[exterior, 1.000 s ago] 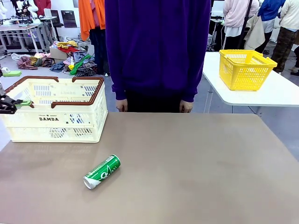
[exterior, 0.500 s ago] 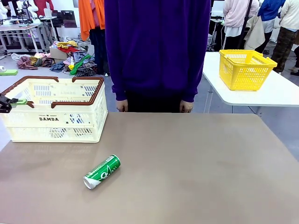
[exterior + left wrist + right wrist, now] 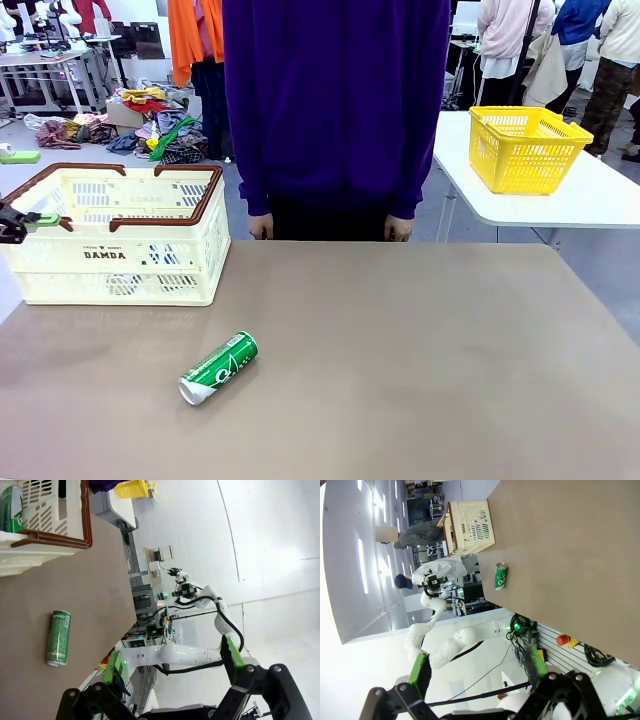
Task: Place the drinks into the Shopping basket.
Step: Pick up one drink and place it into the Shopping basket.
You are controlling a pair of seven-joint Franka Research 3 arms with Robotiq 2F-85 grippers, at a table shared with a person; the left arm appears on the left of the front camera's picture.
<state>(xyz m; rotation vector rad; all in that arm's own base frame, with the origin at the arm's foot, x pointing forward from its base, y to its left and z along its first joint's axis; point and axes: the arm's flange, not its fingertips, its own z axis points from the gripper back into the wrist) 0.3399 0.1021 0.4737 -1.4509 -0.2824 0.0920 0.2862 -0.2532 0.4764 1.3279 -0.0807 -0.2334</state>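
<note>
Green can (image 3: 218, 368) lies on the table (image 3: 420, 360) before the basket (image 3: 112, 236); both hands spread wide, empty.

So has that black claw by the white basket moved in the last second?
No. The left gripper has stayed still by the Shopping basket's rim.

the left gripper (image 3: 12, 224) is cut off by the front picture's left edge; in the left wrist picture, a second can (image 3: 11, 508) is cropped in the basket (image 3: 50, 540).
</note>
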